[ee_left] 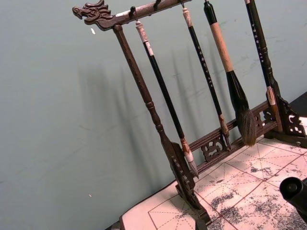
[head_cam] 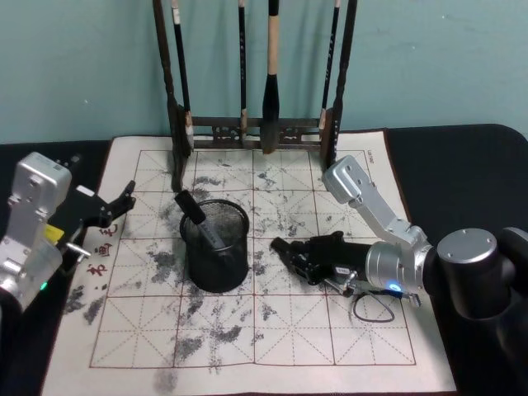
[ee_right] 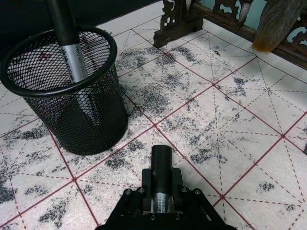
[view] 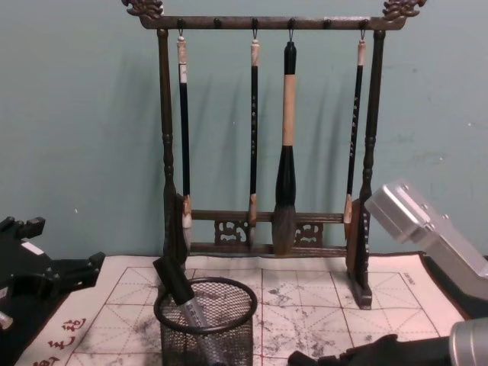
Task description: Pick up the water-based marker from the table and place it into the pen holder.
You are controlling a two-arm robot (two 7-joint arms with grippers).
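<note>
Right hand (ee_right: pixel 161 192): clamped on marker (ee_right: pixel 161 163), beside pen holder (ee_right: pixel 81 120).
Left hand (head_cam: pixel 122 208): idle, fingers apart.
Risk: my lift too low — marker knocks holder over.

We look down on the table (head_cam: pixel 297 330) from the head and level across it from the chest; both share the pen holder (head_cam: pixel 216 268).

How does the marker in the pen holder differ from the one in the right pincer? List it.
The holder's marker leans steeply inside the pen holder, free; the gripped marker lies roughly level, clamped in the right pincer. Both have black caps and grey barrels.
</note>
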